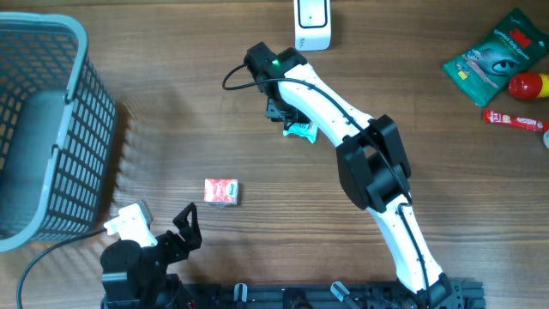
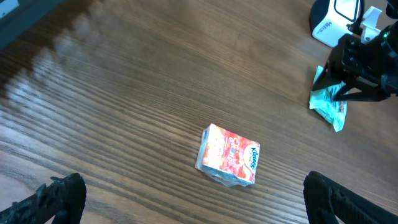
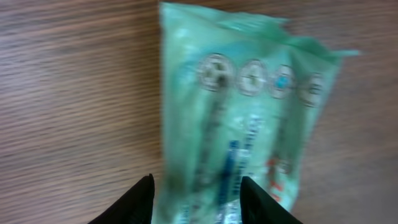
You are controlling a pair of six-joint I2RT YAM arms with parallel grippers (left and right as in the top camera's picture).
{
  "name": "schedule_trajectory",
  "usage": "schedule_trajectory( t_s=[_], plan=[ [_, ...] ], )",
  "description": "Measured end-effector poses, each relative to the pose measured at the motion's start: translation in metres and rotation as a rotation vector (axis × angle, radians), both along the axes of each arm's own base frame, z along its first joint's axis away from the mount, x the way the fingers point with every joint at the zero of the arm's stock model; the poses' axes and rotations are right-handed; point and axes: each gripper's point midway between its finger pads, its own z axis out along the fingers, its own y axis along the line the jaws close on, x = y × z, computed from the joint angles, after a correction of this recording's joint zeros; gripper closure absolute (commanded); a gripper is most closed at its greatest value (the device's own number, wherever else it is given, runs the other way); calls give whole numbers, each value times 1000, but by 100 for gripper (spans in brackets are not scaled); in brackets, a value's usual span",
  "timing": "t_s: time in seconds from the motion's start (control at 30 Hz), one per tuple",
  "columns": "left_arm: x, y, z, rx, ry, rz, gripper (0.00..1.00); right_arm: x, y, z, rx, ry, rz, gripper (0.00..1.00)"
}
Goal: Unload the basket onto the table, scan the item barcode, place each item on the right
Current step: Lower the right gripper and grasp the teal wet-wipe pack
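While overhead the right gripper (image 1: pixel 283 113) is covering the packet (image 1: pixel 302 130) near the scanner (image 1: pixel 313 21), the left gripper (image 2: pixel 196 200) is gaping well apart, its wrist view placing the packet far right. On the right wrist, parted jaws are straddling the packet's end, its length running straight ahead; whether they are gripping, I cannot tell.

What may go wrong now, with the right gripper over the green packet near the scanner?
The packet lies flat on the table, so the right gripper, jaws apart above it, may slip off. No barcode shows on its upper face; the scan may fail. The scanner stands close and might be knocked.
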Motion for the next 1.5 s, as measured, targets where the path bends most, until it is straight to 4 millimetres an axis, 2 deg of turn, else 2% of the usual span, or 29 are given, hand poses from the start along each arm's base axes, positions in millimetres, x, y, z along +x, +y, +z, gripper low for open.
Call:
schedule_trajectory(
  t_s=[0.17,0.33,0.4,0.47,0.5,0.7,0.8,0.9,1.07,1.17,1.3,1.5],
  plan=[
    [0,0,0,0,0,0,0,-14,-22,2,-111,47,-11,57],
    [0,0,0,0,0,0,0,-21,-45,7,-234,68,-2,53],
    [0,0,0,0,0,0,0,-20,-47,9,-252,60,5,47],
    [0,0,0,0,0,0,0,-17,-48,9,-259,51,23,34],
    [0,0,0,0,0,0,0,-15,-47,9,-257,46,28,32],
    [0,0,0,0,0,0,0,9,-31,5,-220,4,204,30],
    [0,0,0,0,0,0,0,17,-28,5,-210,-4,262,41],
    [0,0,0,0,0,0,0,19,-30,4,-200,5,284,42],
    [0,0,0,0,0,0,0,23,-34,-4,-176,13,285,51],
    [0,0,0,0,0,0,0,18,-42,-13,-189,32,294,58],
    [0,0,0,0,0,0,0,12,-47,-16,-201,33,307,82],
    [0,0,0,0,0,0,0,6,-51,-12,-213,56,314,86]
  ],
)
